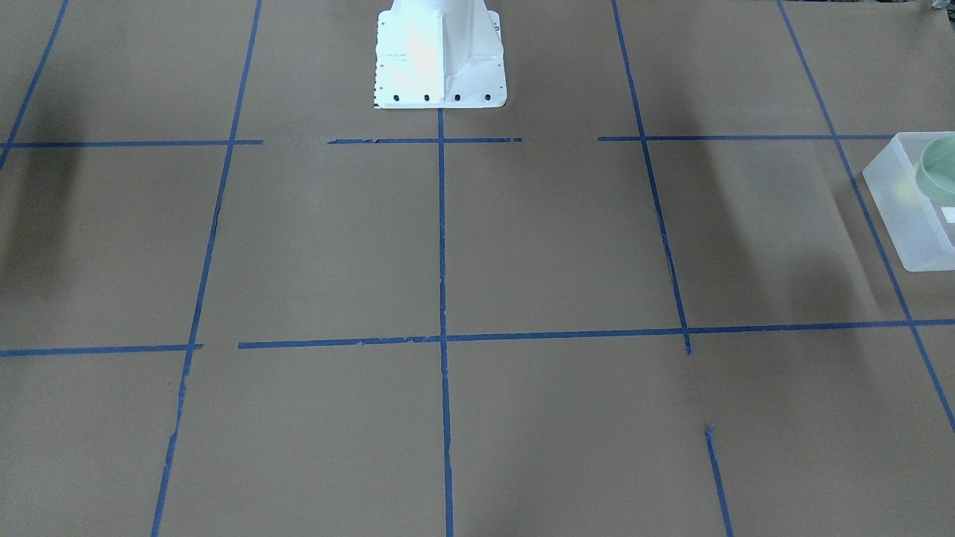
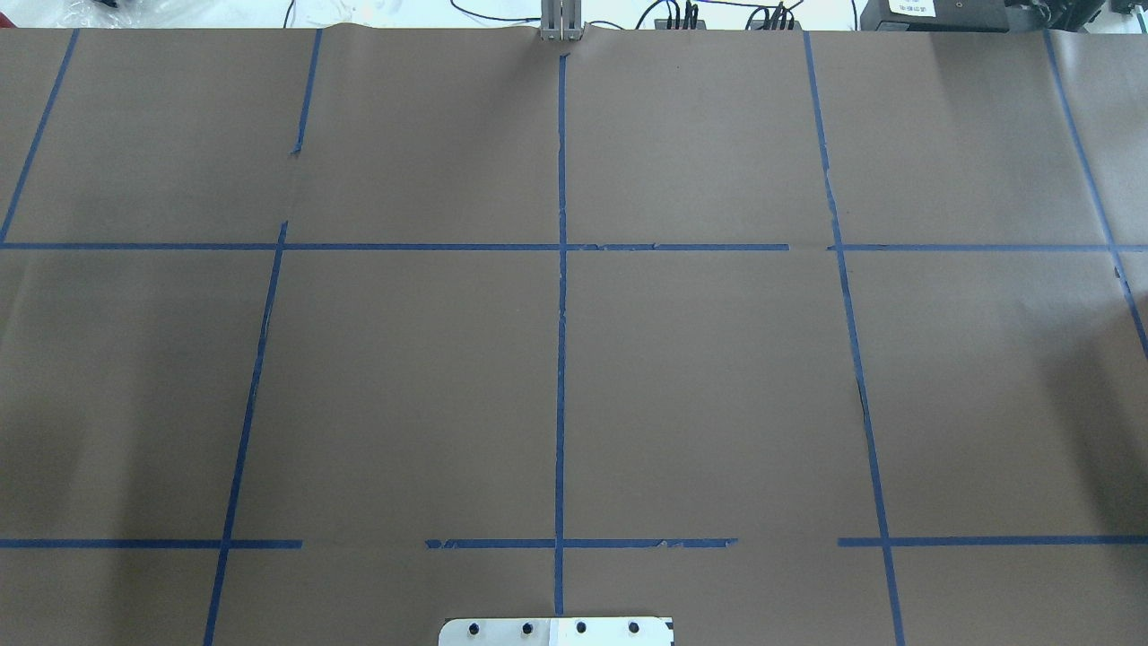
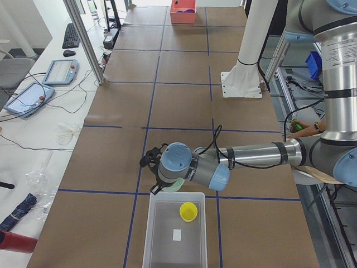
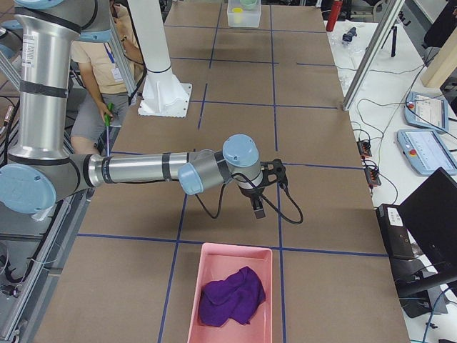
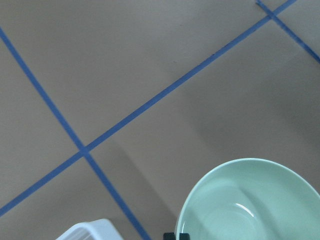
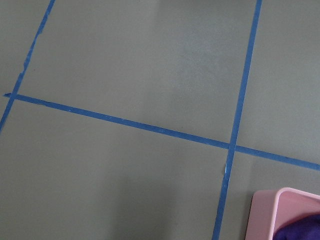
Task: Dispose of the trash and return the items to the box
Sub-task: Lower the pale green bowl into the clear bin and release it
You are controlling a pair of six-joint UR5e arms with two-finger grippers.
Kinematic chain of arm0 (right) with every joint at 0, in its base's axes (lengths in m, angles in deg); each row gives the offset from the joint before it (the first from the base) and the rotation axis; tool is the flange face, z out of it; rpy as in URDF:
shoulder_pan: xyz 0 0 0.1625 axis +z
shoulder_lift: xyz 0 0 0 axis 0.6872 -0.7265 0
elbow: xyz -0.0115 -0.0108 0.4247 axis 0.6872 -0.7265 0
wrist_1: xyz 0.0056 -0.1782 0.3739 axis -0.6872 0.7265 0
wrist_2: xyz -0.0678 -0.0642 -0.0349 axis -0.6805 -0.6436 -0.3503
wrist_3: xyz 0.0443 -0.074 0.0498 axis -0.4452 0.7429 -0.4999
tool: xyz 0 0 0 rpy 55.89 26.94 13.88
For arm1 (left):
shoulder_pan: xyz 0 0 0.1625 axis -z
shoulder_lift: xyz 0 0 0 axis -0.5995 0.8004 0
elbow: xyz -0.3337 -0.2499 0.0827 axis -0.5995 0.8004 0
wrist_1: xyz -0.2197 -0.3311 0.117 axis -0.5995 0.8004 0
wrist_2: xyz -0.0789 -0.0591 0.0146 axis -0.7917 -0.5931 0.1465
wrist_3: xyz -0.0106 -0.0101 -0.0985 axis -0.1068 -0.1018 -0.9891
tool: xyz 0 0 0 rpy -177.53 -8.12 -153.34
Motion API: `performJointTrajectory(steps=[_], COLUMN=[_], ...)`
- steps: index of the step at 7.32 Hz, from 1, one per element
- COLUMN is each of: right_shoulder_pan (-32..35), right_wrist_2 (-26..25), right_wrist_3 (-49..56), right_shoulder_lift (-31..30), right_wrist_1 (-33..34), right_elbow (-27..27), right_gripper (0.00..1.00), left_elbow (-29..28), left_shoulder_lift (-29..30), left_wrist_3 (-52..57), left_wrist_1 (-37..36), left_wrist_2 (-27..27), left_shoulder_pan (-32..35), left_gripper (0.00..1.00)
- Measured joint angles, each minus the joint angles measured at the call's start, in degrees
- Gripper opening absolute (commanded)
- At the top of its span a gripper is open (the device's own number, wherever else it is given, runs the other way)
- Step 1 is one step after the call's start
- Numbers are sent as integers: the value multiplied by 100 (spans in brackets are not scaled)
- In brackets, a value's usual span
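The pale mint-green bowl point(image 5: 250, 205) fills the lower right of the left wrist view, with a dark fingertip point(image 5: 176, 236) at its rim. In the exterior left view my left gripper point(image 3: 166, 181) holds the bowl point(image 3: 177, 186) at the far end of the frosted white box point(image 3: 162, 240). The yellow cup point(image 3: 188, 211) stands inside the box. The front-facing view shows the box point(image 1: 906, 231) at the right edge with the bowl point(image 1: 941, 168) over it. My right gripper point(image 4: 258, 207) hovers before a pink bin point(image 4: 214, 261); I cannot tell if it is open.
The pink bin holds a crumpled purple cloth point(image 4: 230, 294); its corner shows in the right wrist view point(image 6: 285, 205). The white post stands at the table's back middle. Blue tape lines cross the brown table. A person point(image 4: 107, 64) stands behind the robot.
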Motion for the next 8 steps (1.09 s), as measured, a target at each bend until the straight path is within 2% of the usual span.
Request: performJointTrajectory(steps=[3, 5, 6, 8], right_shoulder_pan=[0, 0, 0, 0], right_wrist_2=[0, 0, 0, -8], right_wrist_3=[14, 25, 31, 29], right_shoulder_lift=[0, 0, 0, 0], right_wrist_1=[-1, -1, -1, -1], right_elbow=[-6, -20, -25, -32], right_gripper=[100, 100, 100, 100], left_elbow=[-1167, -1543, -1636, -1674], left_shoulder_lift=[432, 508, 458, 383], left_wrist_3=[493, 380, 248, 126], left_wrist_1=[437, 983, 1281, 1556], left_wrist_2=[17, 366, 490, 563], left_shoulder_pan=[147, 150, 145, 138], left_gripper=[0, 3, 49, 100])
